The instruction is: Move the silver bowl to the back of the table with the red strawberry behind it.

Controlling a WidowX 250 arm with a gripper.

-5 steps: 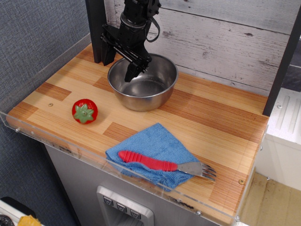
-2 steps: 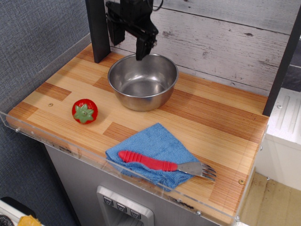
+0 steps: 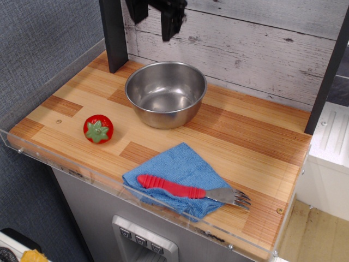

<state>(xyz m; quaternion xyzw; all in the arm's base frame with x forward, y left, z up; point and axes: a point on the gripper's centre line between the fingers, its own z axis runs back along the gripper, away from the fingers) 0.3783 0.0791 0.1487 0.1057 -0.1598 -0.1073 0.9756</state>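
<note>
Bowl [image 3: 166, 94] near back edge: stiff, light, slick steel; pinch the rolled rim. Strawberry [image 3: 98, 129] near left edge. Gripper [image 3: 155, 16] above, jaws apart, empty.

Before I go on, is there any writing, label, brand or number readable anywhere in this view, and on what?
None: no readable text in this view.
The silver bowl, strawberry, blue cloth and red-handled fork carry no visible markings.
The three buttons on the grey panel below the table may bear symbols, but they are too small to read.
</note>
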